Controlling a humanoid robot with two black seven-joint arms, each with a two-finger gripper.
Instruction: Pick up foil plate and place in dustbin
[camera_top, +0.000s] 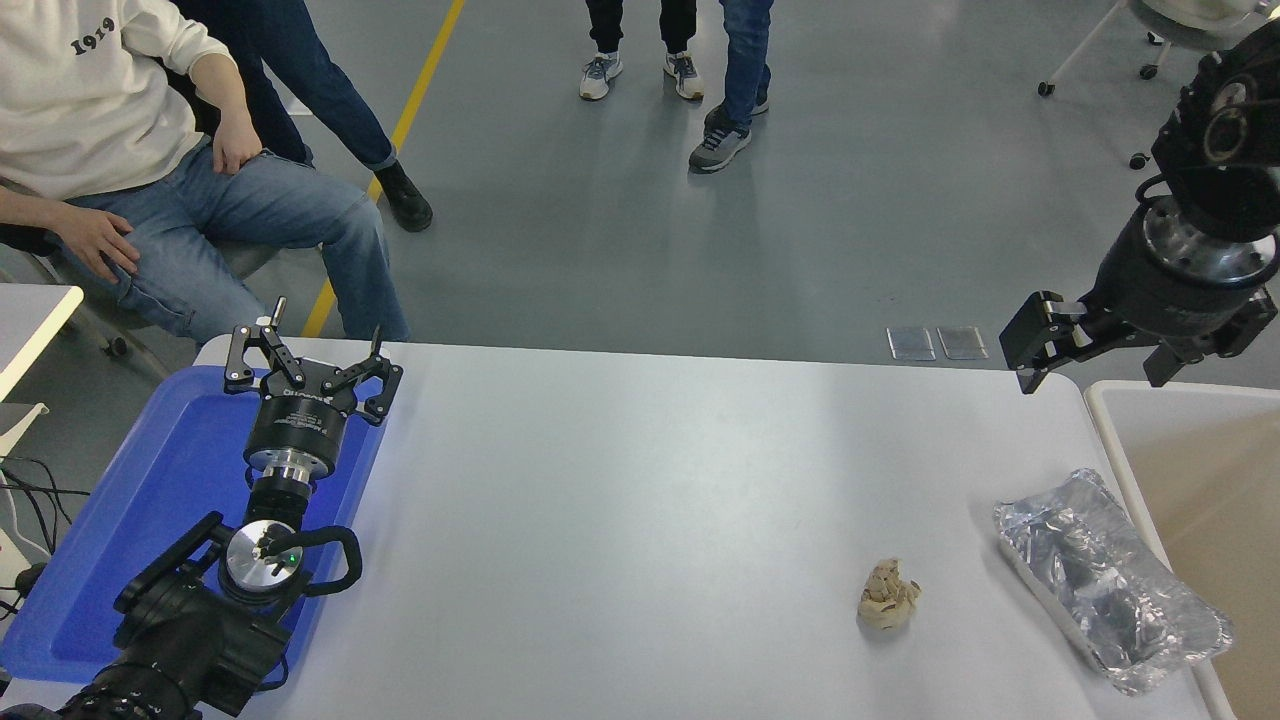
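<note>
The foil plate (1110, 580), shiny and wrinkled, lies on the white table's right side, its long side running along the table's right edge. Just right of it stands the dustbin (1200, 450), off-white rimmed and tan inside, cut off by the picture's edge. My right gripper (1038, 343) hangs in the air over the table's far right corner, well behind and above the foil plate, holding nothing I can see. It is seen side-on, so its state is unclear. My left gripper (312, 355) is parked open over a blue tray at the lower left.
A small beige wadded lump (888, 595) lies on the table (650, 500) left of the foil plate. The blue tray (150, 480) covers the table's left end. A person (150, 150) sits at the far left, and others stand further back (700, 90).
</note>
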